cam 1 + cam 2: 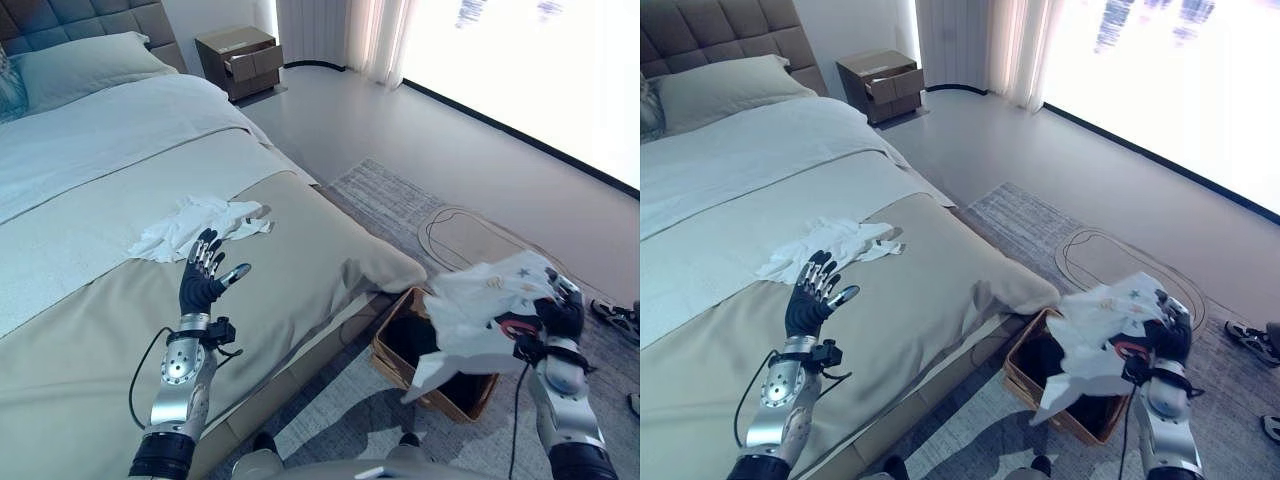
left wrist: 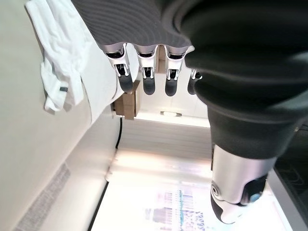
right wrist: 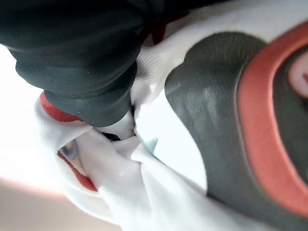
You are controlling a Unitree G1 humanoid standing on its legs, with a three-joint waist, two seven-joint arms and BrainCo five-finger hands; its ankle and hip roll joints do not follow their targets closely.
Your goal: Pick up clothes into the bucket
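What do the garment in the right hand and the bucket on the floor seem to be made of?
Garment: soft white fabric, probably cotton; it bunches and hangs limp from the right hand, with a print in red and dark grey. Bucket: looks woven, brown, perhaps wicker, with a dark inside.

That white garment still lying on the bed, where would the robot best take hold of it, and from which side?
Probably the bunched, raised middle of the white garment, coming down from above. It lies crumpled and low on the bed, so its flat edges offer little to pinch, while the folds give fingers something to close on. The open left hand hovers just short of it.
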